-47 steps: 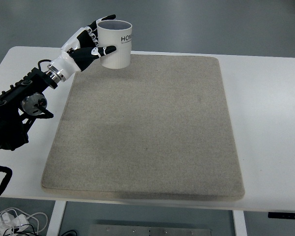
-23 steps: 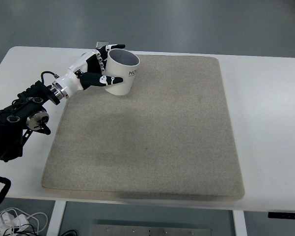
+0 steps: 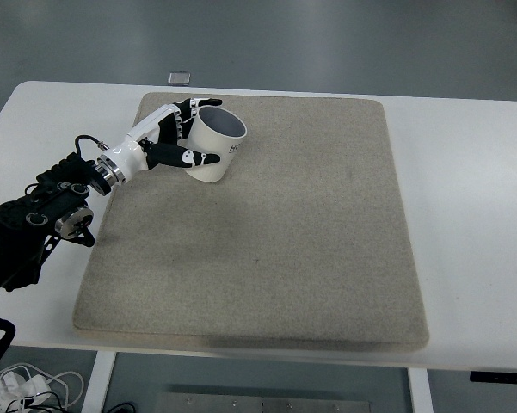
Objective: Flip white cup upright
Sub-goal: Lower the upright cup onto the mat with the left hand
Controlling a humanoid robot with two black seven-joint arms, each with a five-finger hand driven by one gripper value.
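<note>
The white cup (image 3: 217, 148) with dark print stands mouth up, tilted slightly to the right, at the far left part of the grey mat (image 3: 267, 232). My left hand (image 3: 182, 138) comes in from the left edge and is shut on the cup, fingers behind it and thumb along its front side. The cup's base is at or just above the mat; I cannot tell if it touches. My right arm does not show.
The mat lies on a white table (image 3: 464, 198). A small dark square object (image 3: 180, 78) lies on the floor beyond the table's far edge. Cables (image 3: 17, 383) hang below the front left corner.
My left hand has carried the cup down and nearer, from above the mat's far left corner onto the mat, a little to the right.
</note>
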